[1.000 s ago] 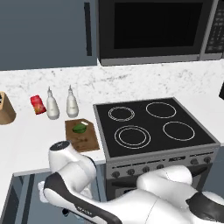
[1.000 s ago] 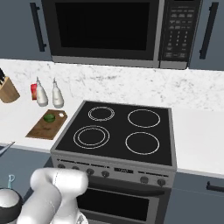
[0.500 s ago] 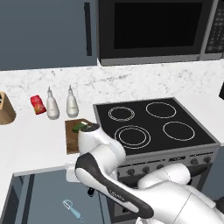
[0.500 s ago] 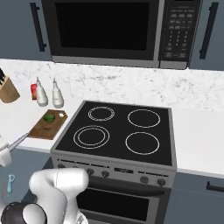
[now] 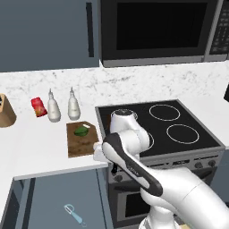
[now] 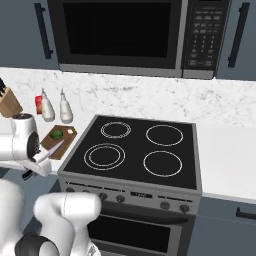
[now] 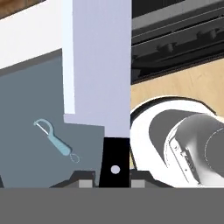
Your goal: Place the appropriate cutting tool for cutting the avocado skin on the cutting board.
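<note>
The knife (image 7: 98, 65) shows up close in the hand view, its wide pale silver-grey blade running up from a dark handle (image 7: 114, 159) clamped in my gripper (image 7: 114, 177), which is shut on it. In the right base view my gripper (image 6: 35, 164) hangs at the counter's front edge. From there the knife (image 6: 51, 150) slants up toward the near edge of the brown cutting board (image 6: 64, 145). The small dark-green avocado (image 6: 56, 134) lies on the board's far part. In the left base view, board (image 5: 80, 145) and avocado (image 5: 82, 131) sit left of my arm.
The light-blue-handled peeler (image 5: 75, 214) (image 7: 54, 140) lies low on a grey-blue surface under the counter. Behind the board stand two white bottles (image 5: 53, 109) (image 5: 74, 106), a red packet (image 5: 38, 107) and a tan knife block (image 5: 5, 111). The black stovetop (image 6: 135, 150) lies to the right.
My arm has swung up from low beside the cabinet, lifting the knife to the counter's front edge by the board. The peeler stays below.
</note>
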